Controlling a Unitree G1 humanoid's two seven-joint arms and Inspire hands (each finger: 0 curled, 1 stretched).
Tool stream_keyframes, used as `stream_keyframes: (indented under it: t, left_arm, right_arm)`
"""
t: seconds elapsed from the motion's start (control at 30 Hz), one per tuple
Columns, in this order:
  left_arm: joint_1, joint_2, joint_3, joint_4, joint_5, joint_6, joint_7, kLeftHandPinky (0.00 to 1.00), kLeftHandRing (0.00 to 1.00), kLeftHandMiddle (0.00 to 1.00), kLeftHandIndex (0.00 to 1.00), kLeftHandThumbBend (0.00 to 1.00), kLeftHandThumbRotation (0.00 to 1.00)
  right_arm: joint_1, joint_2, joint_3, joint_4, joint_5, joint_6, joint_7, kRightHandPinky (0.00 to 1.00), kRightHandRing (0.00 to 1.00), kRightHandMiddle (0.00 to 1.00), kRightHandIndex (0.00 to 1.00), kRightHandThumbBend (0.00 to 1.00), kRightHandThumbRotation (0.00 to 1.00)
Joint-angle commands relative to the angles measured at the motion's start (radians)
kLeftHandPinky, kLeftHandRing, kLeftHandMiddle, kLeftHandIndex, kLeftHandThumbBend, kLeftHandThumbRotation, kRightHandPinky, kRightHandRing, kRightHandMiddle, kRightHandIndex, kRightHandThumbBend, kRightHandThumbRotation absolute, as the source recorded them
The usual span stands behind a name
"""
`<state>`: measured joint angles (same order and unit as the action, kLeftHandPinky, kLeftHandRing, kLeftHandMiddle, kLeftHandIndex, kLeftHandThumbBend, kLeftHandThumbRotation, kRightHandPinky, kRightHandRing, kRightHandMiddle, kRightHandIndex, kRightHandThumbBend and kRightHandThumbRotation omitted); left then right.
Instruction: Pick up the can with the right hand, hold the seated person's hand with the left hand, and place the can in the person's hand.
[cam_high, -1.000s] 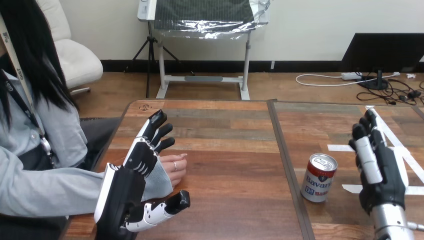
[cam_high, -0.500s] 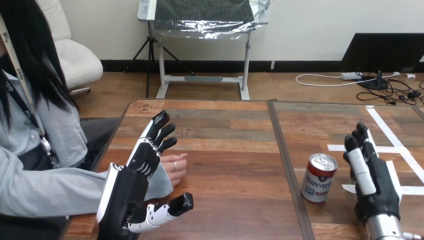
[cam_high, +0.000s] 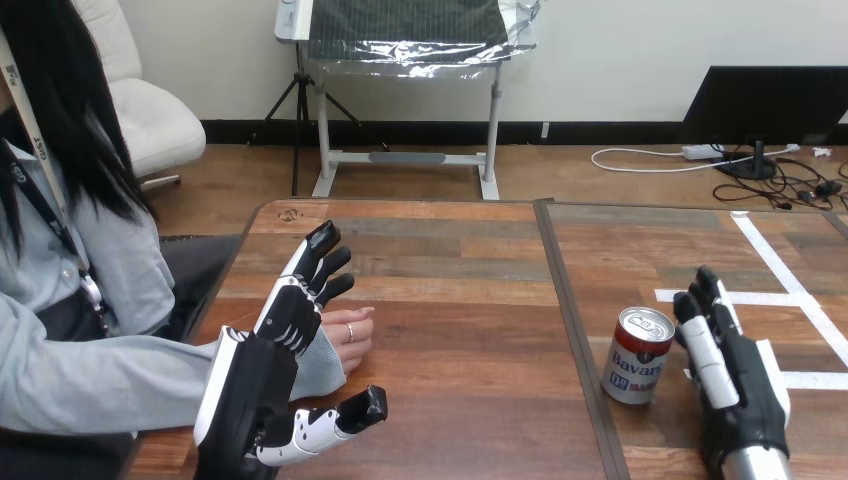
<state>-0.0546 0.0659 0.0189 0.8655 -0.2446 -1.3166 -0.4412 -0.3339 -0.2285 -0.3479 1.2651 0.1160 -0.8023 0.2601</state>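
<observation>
A: Where's the can (cam_high: 640, 355)?
B: Upright on the bench (cam_high: 460, 300); right hand (cam_high: 745, 390) just beside it at 3 o'clock, fingers straight, gripping nothing; a crooked close could tip it.
A: And at 9 o'clock?
B: Left hand (cam_high: 250, 385) over the person's hand (cam_high: 348, 340), fingers straight, thumb spread; any contact underneath is hidden.

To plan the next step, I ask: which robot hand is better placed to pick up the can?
The right hand: it stands open just beside the upright can. The left hand is across the table, open at the person's hand.
</observation>
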Motion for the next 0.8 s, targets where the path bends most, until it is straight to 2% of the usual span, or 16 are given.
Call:
stream_keyframes:
  t: [0.0, 0.43, 0.53, 0.77]
  left_arm:
    - [-0.050, 0.005, 0.011, -0.028, 0.006, -0.022, 0.011, 0.86, 0.92, 0.95, 0.93, 1.00, 0.56]
    - [-0.043, 0.005, 0.002, -0.038, -0.005, -0.014, 0.011, 0.86, 0.92, 0.95, 0.93, 1.00, 0.56]
    - [-0.044, 0.003, 0.010, -0.033, 0.009, -0.024, 0.022, 0.85, 0.92, 0.95, 0.93, 1.00, 0.56]
    - [-0.044, 0.001, 0.011, -0.030, 0.016, -0.029, 0.030, 0.85, 0.91, 0.94, 0.93, 1.00, 0.57]
  right_arm:
    - [-0.025, 0.018, 0.017, -0.007, -0.006, -0.005, -0.001, 0.97, 1.00, 1.00, 1.00, 1.00, 0.78]
    - [-0.005, 0.025, 0.044, -0.007, -0.021, -0.012, -0.013, 0.97, 1.00, 1.00, 1.00, 1.00, 0.79]
    - [-0.004, 0.027, 0.045, -0.006, -0.014, -0.004, -0.004, 0.97, 1.00, 1.00, 1.00, 1.00, 0.79]
    - [0.004, 0.030, 0.060, -0.005, -0.029, -0.013, -0.018, 0.97, 0.99, 1.00, 1.00, 1.00, 0.80]
